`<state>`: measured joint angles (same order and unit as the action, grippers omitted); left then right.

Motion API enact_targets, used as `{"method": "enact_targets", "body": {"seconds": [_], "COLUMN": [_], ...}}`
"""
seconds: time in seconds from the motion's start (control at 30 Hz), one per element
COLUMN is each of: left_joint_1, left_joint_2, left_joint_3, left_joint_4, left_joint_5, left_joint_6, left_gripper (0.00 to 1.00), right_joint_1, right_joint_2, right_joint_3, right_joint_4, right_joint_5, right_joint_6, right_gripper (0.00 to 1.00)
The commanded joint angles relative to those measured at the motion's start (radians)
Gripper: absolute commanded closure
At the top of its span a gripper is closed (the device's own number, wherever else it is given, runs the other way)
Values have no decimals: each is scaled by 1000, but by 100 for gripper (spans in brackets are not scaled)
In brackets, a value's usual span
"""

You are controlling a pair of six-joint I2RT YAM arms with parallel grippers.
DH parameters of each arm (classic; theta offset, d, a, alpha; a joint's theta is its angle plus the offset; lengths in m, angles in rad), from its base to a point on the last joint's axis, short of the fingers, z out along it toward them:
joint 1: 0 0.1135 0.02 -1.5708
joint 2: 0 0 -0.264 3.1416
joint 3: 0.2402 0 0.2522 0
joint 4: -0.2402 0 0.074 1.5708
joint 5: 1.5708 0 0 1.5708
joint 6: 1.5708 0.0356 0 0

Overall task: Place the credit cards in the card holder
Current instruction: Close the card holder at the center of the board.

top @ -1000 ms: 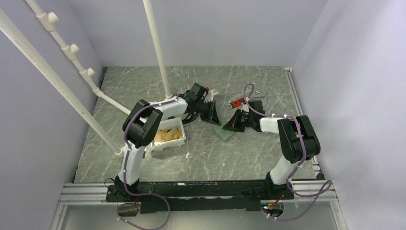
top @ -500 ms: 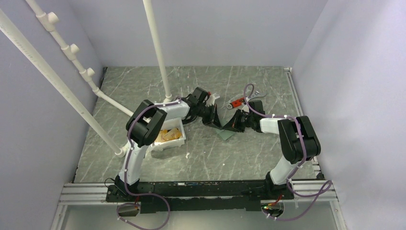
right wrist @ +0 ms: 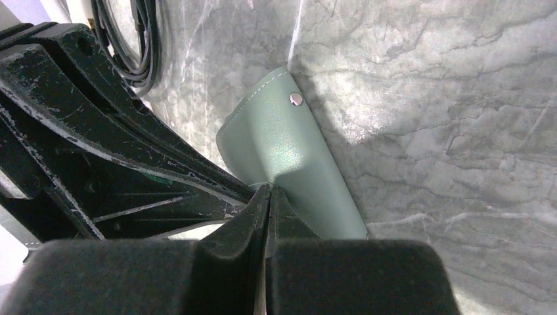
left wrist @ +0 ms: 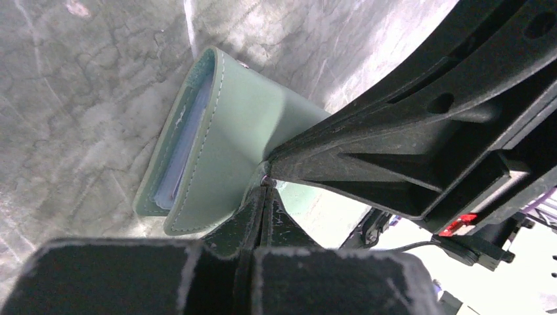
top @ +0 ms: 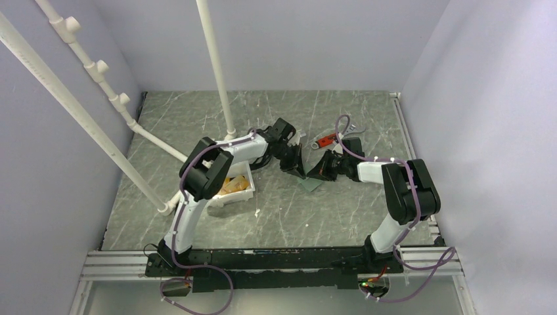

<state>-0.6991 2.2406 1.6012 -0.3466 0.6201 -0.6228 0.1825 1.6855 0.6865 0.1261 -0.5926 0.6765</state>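
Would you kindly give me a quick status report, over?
Left gripper, right gripper: jaws shut on grey-green folding card holder. Lumpy yellow-orange things lie in white plastic tray. Red-handled wrench beyond, apart from both.

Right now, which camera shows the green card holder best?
Left wrist: the card holder is near the middle, blue pockets visible inside. Right wrist shows only its outer flap and snap; top view, a tiny green patch.
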Motion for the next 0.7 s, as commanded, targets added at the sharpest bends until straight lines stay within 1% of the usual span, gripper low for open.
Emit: {"method": "enact_targets", "body": {"seconds": [0.0, 0.1, 0.27, 0.37, 0.43, 0.5, 0.53, 0.6, 0.67], "left_joint_1": [-60, -72, -91, -106, -109, -109, -109, -107, -96], "left_joint_2": [153, 131, 171, 207, 223, 220, 209, 174, 123], "left_joint_3": [-15, -26, 56, 96, 104, 95, 84, 76, 86], "left_joint_4": [-199, -215, -339, -400, -410, -396, -387, -373, -372], "left_joint_5": [-384, -431, -540, -589, -589, -572, -561, -518, -448], "left_joint_6": [107, 117, 163, 176, 176, 175, 176, 186, 199], "left_gripper": [100, 100, 100, 100, 100, 100, 100, 100, 100], "right_joint_1": [0, 10, 53, 88, 109, 112, 110, 102, 78], "right_joint_2": [38, 6, -30, -50, -75, -90, -94, -91, -95], "right_joint_3": [-68, -94, -130, -181, -232, -266, -256, -194, -110], "right_joint_4": [-133, -136, -130, -78, -23, 58, 64, 23, -28], "right_joint_5": [226, 261, 354, 432, 453, 416, 396, 358, 270], "right_joint_6": [-74, -51, 5, 71, 119, 135, 113, 54, -3], "right_gripper": [100, 100, 100, 100, 100, 100, 100, 100, 100]}}
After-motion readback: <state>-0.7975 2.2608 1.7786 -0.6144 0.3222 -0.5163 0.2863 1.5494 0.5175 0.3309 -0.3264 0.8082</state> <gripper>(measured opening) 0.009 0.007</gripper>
